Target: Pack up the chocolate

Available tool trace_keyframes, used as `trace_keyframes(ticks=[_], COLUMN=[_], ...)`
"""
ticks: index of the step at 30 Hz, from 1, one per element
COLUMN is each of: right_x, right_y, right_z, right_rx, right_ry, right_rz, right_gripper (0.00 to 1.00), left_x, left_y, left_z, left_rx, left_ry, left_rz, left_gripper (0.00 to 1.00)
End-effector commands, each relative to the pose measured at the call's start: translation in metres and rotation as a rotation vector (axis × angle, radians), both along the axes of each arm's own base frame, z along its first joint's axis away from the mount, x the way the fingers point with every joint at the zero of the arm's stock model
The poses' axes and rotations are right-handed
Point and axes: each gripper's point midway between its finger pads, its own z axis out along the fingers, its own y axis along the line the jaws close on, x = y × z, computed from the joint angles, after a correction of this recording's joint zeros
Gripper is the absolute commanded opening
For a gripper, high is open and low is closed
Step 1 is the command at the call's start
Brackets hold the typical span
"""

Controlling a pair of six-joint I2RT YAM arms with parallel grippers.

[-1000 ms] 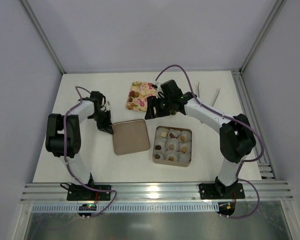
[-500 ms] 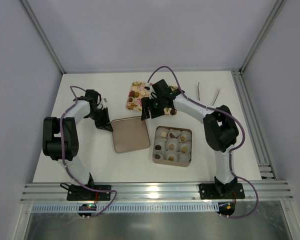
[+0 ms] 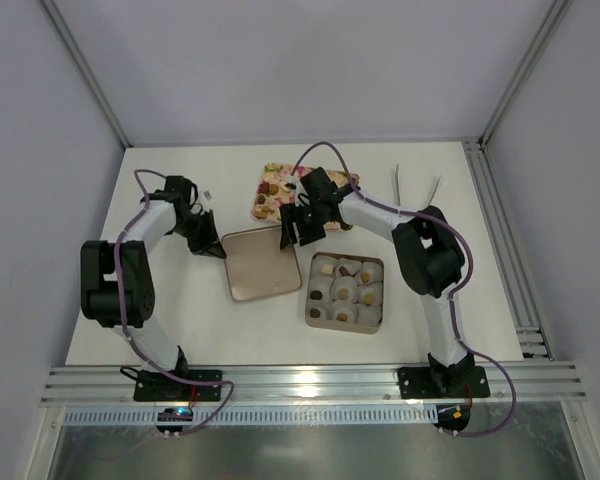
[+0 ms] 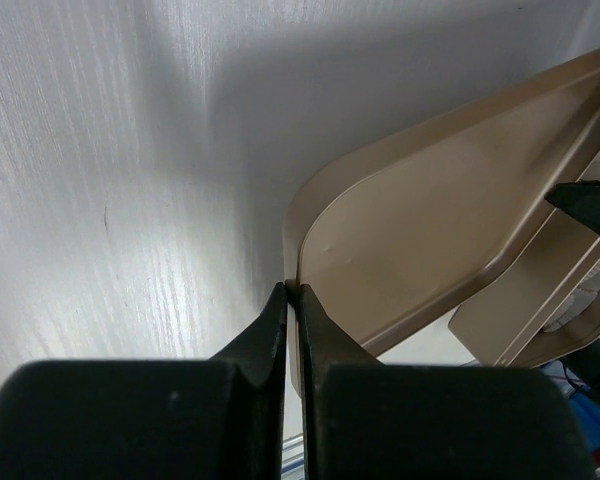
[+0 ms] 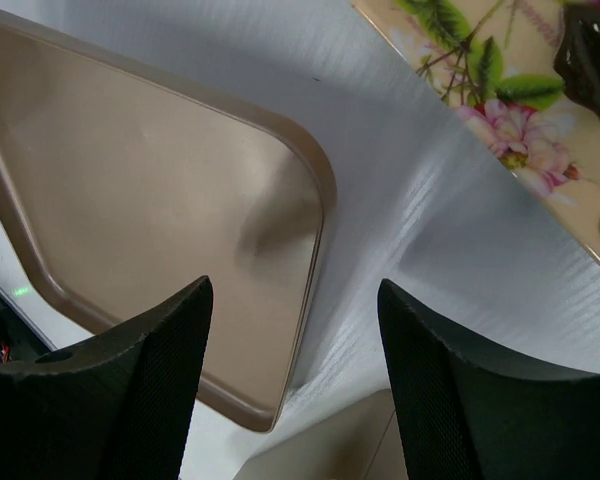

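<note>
Since 1 second back, the right arm has swung left, its elbow now nearer the middle of the table (image 3: 130, 330). The right gripper (image 3: 291, 233) has come down near the far right corner of the tan lid (image 3: 260, 265). The lid has slid a little toward the far side and turned, and the left arm is folded tighter. The left gripper (image 3: 216, 252) is pinched fully closed on the lid's left rim. The right gripper's fingers stand well apart with nothing between them. The chocolate (image 3: 270, 187) is small roundish pieces, dark brown and golden-tan. A cluster lies on the floral tray, and more sit in white paper cups (image 3: 346, 291) inside the square tin (image 3: 309, 300), just right of the lid. There are 9 cups; 8 look filled. Only the left wrist view shows the thin raised rim clamped between the 2 fingertips, with a corner of the tin beyond the lid. Only the right wrist view shows the open fingers over the lid's rounded corner, the tray's pink flower print, and 1 dark piece (image 5: 590, 60) on it.
</note>
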Motion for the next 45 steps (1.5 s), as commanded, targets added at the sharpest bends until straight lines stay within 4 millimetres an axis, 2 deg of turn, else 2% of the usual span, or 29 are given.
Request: trace_keyframes(ticks=[1, 6, 9, 12, 14, 19, 22, 26, 29, 31, 32, 35, 38, 40, 41, 42, 43, 44, 45], right_x=[0.003, 0.004, 0.001, -0.001, -0.004, -0.010, -0.016, -0.021, -0.023, -0.025, -0.024, -0.023, -0.021, -0.017, -0.015, -0.010, -0.007, -0.003, -0.003], right_y=[0.018, 0.028, 0.038, 0.045, 0.051, 0.056, 0.054, 0.053, 0.053, 0.052, 0.051, 0.046, 0.042, 0.037, 0.035, 0.029, 0.027, 0.025, 0.020], right_z=[0.005, 0.005, 0.014, 0.029, 0.046, 0.087, 0.099, 0.123, 0.134, 0.141, 0.144, 0.150, 0.150, 0.151, 0.151, 0.152, 0.152, 0.156, 0.155], right_rx=[0.077, 0.128, 0.199, 0.265, 0.318, 0.425, 0.466, 0.547, 0.591, 0.616, 0.626, 0.638, 0.629, 0.628, 0.625, 0.626, 0.624, 0.630, 0.622], right_ry=[-0.015, -0.006, 0.011, 0.020, 0.021, 0.007, 0.034, 0.043, 0.064, 0.091, 0.094, 0.099, 0.112, 0.118, 0.126, 0.127, 0.130, 0.128, 0.159], right_rz=[0.028, 0.035, 0.042, 0.050, 0.058, 0.067, 0.060, 0.054, 0.045, 0.037, 0.032, 0.013, -0.012, -0.033, -0.046, -0.064, -0.074, -0.084, -0.101], right_gripper=[0.68, 0.68, 0.68, 0.67, 0.64, 0.52, 0.43, 0.30, 0.23, 0.14, 0.12, 0.04, 0.04, 0.04, 0.04, 0.04, 0.04, 0.04, 0.04], left_x=[0.010, 0.014, 0.016, 0.017, 0.016, 0.017, 0.017, 0.017, 0.018, 0.018, 0.018, 0.022, 0.024, 0.026, 0.025, 0.026, 0.023, 0.017, 0.016], left_y=[-0.005, -0.005, -0.006, -0.007, -0.008, -0.011, -0.011, -0.014, -0.015, -0.015, -0.014, -0.007, -0.001, 0.010, 0.006, 0.011, 0.009, -0.009, -0.008], left_z=[0.028, 0.032, 0.037, 0.040, 0.043, 0.050, 0.056, 0.064, 0.069, 0.072, 0.077, 0.085, 0.102, 0.118, 0.123, 0.130, 0.144, 0.152, 0.157], left_rx=[-0.058, -0.077, -0.083, -0.091, -0.095, -0.116, -0.121, -0.135, -0.142, -0.142, -0.139, -0.095, -0.057, 0.018, 0.057, 0.126, 0.153, 0.165, 0.231], left_ry=[-0.067, -0.068, -0.074, -0.077, -0.075, -0.089, -0.101, -0.123, -0.140, -0.150, -0.168, -0.212, -0.270, -0.335, -0.362, -0.399, -0.454, -0.493, -0.536], left_rz=[0.000, 0.010, 0.007, 0.005, 0.005, 0.005, 0.006, 0.002, 0.002, 0.000, 0.001, 0.019, 0.035, 0.060, 0.044, 0.051, 0.035, -0.024, -0.025], left_gripper=[0.00, 0.00, 0.00, 0.00, 0.00, 0.00, 0.02, 0.15, 0.23, 0.28, 0.35, 0.50, 0.57, 0.60, 0.63, 0.64, 0.65, 0.67, 0.68])
